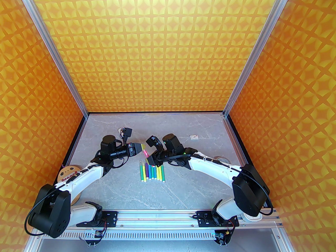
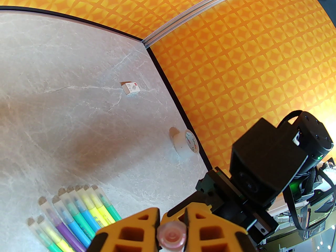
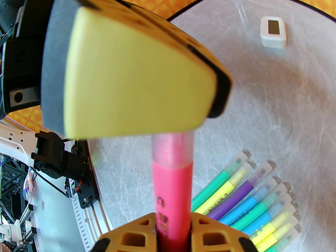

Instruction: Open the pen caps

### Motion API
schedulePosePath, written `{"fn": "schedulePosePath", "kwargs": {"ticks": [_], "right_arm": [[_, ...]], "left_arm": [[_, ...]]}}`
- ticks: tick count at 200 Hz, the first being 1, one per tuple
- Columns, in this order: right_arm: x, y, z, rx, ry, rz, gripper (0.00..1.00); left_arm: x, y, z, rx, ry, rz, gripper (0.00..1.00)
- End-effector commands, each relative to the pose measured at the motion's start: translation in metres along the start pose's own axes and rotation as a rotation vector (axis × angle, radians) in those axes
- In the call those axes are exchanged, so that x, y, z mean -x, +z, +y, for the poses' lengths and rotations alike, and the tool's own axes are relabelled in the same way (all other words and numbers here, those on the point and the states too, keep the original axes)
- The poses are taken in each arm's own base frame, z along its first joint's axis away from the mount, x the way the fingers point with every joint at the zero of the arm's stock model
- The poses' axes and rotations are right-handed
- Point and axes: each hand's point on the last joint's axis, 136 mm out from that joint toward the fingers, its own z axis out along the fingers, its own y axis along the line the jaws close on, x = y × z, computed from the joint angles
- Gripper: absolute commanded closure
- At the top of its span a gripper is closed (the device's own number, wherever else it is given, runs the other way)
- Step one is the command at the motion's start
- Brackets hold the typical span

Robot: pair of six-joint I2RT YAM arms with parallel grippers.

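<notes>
Here, your left wrist view gives the cap [image 2: 172, 236] end-on, pinched in the left gripper [image 2: 172, 219]; the right wrist view adds the pink pen [image 3: 172, 188] barrel, clamped in the right gripper [image 3: 172, 232] at bottom centre. Overhead, the other pens [image 1: 152, 172] lie rowed just below both grippers at frame centre, with bare table [image 1: 183, 193] around them and its black edge [image 1: 237, 140] well to the right.

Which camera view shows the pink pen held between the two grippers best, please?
The right wrist view: the pink pen runs up the frame, its barrel in the right gripper, its cap in the left gripper. The left wrist view shows the cap end-on; top external, a small pink sliver.
</notes>
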Motion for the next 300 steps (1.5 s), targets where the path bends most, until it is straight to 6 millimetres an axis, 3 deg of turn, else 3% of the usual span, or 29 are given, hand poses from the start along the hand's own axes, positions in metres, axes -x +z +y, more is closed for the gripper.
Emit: {"fn": "schedulePosePath", "kwargs": {"ticks": [1, 71, 99, 120, 160, 191, 221, 253, 300], "right_arm": [[-0.040, -0.006, -0.002, -0.002, 0.055, 0.112, 1.00], [-0.064, -0.012, 0.004, 0.032, 0.039, 0.168, 1.00], [-0.059, -0.017, -0.004, -0.023, 0.022, 0.149, 1.00], [-0.049, -0.026, -0.030, -0.153, 0.045, 0.116, 1.00], [-0.039, -0.054, -0.107, -0.502, 0.110, 0.121, 1.00], [-0.031, -0.072, -0.144, -0.717, 0.044, 0.216, 1.00], [-0.026, -0.085, -0.176, -0.842, 0.015, 0.248, 1.00], [-0.037, -0.101, -0.216, -0.936, 0.051, 0.308, 1.00], [-0.048, -0.118, -0.257, -0.973, 0.106, 0.341, 1.00]], "left_arm": [[0.052, -0.017, 0.001, 0.096, 0.050, -0.197, 1.00], [0.074, -0.030, 0.007, 0.159, 0.024, -0.306, 1.00], [0.074, -0.030, 0.009, 0.183, 0.032, -0.288, 1.00], [0.068, -0.036, 0.028, 0.333, 0.051, -0.223, 1.00], [0.045, -0.061, 0.075, 0.661, 0.092, -0.058, 1.00], [0.027, -0.074, 0.102, 0.813, 0.107, 0.081, 1.00], [0.016, -0.085, 0.130, 0.956, 0.105, 0.193, 1.00], [0.010, -0.090, 0.153, 1.036, 0.105, 0.256, 1.00], [0.003, -0.094, 0.190, 1.105, 0.058, 0.342, 1.00]]}}
